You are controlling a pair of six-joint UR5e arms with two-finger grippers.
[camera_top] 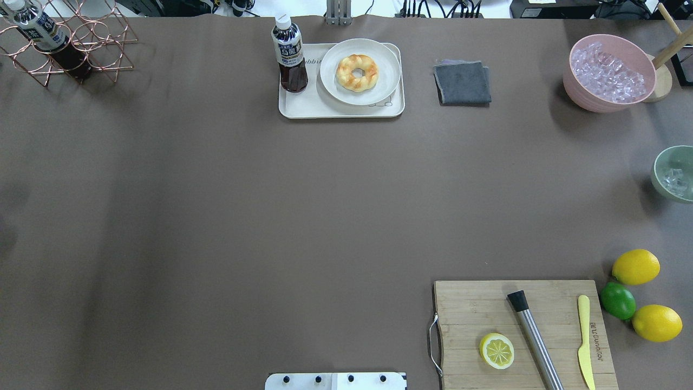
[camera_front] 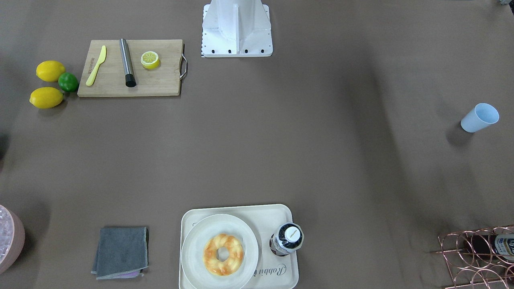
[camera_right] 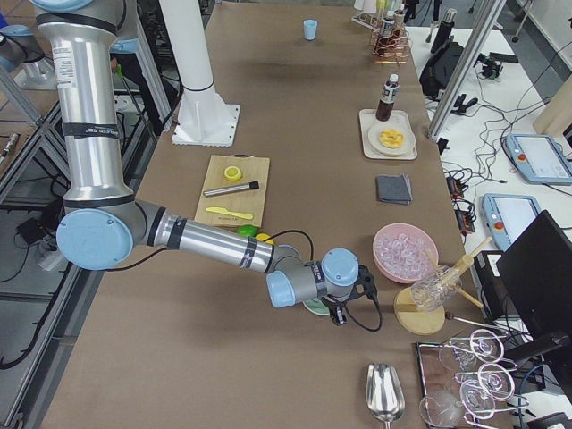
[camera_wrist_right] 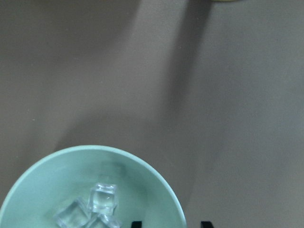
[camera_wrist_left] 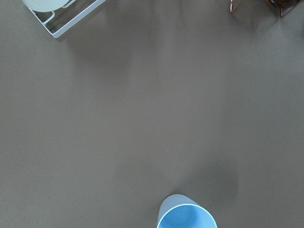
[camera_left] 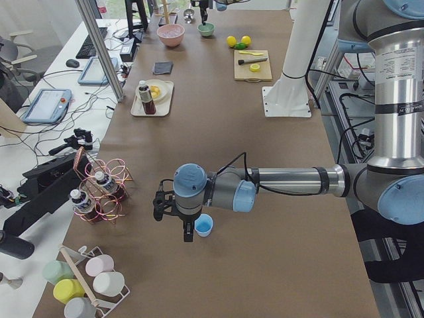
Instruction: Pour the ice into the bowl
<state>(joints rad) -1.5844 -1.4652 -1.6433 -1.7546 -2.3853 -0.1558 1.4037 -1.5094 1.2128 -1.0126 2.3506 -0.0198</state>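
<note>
Right pincer (camera_wrist_right: 171, 224) parted above bowl (camera_wrist_right: 42, 175), ice (camera_wrist_right: 103, 197) inside, left pincer (camera_left: 187, 233) wide open

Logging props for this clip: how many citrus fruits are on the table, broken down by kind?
Whole yellow lemons: 2
Green lime: 1
Cut lemon half: 1
Total: 4

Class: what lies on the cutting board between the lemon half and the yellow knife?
A black-tipped steel rod separates the lemon half from the yellow knife; the overhead view shows it.
</note>
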